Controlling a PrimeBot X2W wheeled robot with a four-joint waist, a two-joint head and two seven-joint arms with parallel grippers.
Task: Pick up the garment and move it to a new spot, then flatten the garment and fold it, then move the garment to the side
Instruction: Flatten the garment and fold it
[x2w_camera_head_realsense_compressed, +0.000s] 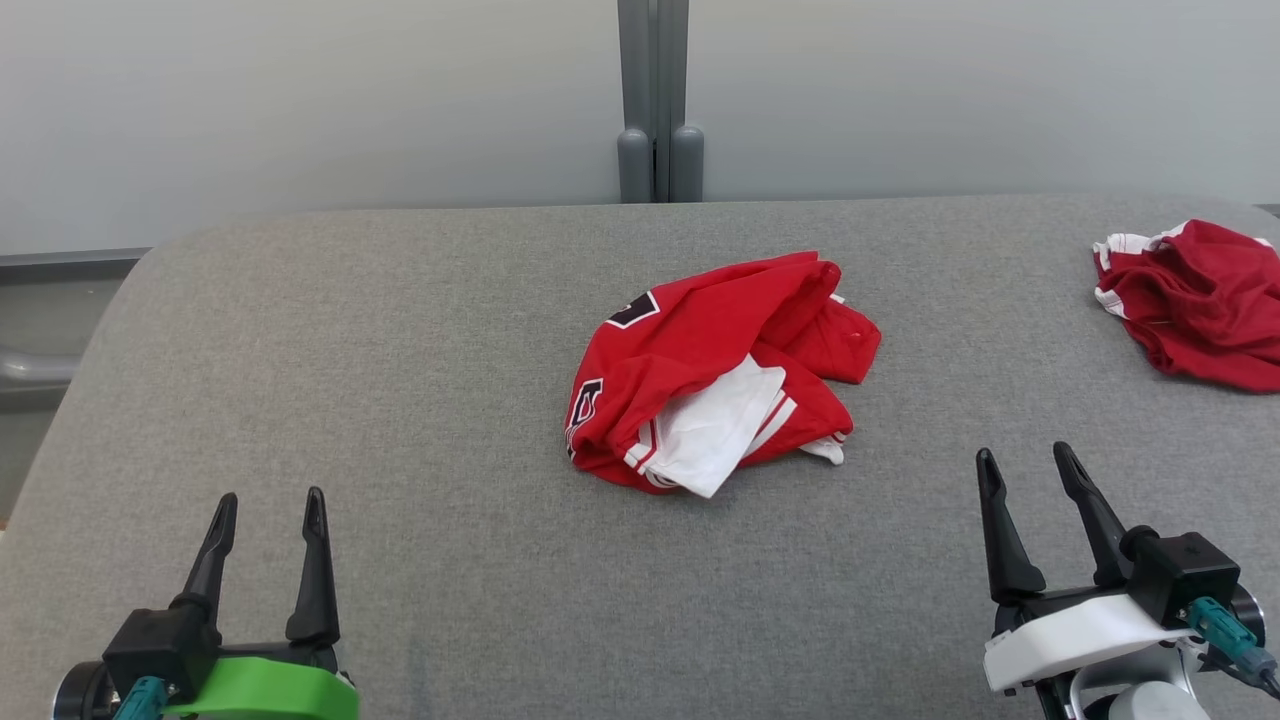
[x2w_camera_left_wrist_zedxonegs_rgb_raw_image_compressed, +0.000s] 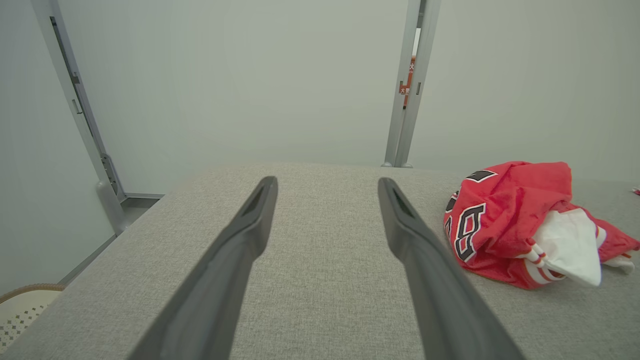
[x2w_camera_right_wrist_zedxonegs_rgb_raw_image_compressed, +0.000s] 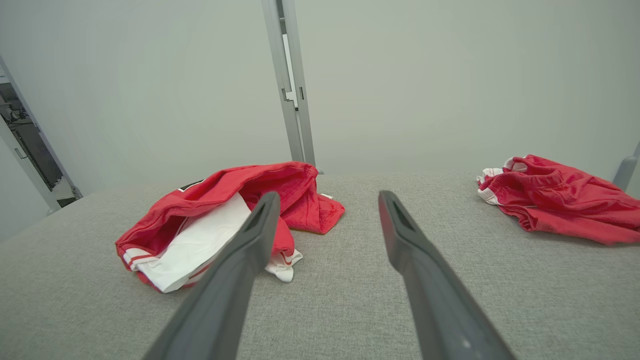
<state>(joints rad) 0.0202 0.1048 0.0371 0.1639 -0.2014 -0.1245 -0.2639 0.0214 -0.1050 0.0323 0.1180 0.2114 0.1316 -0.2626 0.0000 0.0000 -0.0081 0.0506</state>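
Note:
A crumpled red garment (x2w_camera_head_realsense_compressed: 715, 370) with white panels and black-and-white numbers lies bunched at the middle of the grey table (x2w_camera_head_realsense_compressed: 400, 350). The left wrist view has the garment (x2w_camera_left_wrist_zedxonegs_rgb_raw_image_compressed: 520, 220) at the right, and the right wrist view has the garment (x2w_camera_right_wrist_zedxonegs_rgb_raw_image_compressed: 215, 220) at the left, partly behind a finger. My left gripper (x2w_camera_head_realsense_compressed: 270, 505) hovers open at the near left, well short of it, holding nothing. At the near right my right gripper (x2w_camera_head_realsense_compressed: 1025, 458) is open too, empty, right of the garment. Each wrist view looks along its own spread fingers: left gripper (x2w_camera_left_wrist_zedxonegs_rgb_raw_image_compressed: 325, 182), right gripper (x2w_camera_right_wrist_zedxonegs_rgb_raw_image_compressed: 327, 196).
A second red piece of clothing (x2w_camera_head_realsense_compressed: 1195, 300) with white trim lies crumpled at the table's far right edge, seen also in the right wrist view (x2w_camera_right_wrist_zedxonegs_rgb_raw_image_compressed: 560, 197). A pale wall with a grey post (x2w_camera_head_realsense_compressed: 655, 100) stands behind the table. A woven basket (x2w_camera_left_wrist_zedxonegs_rgb_raw_image_compressed: 22, 305) sits below the table's left side.

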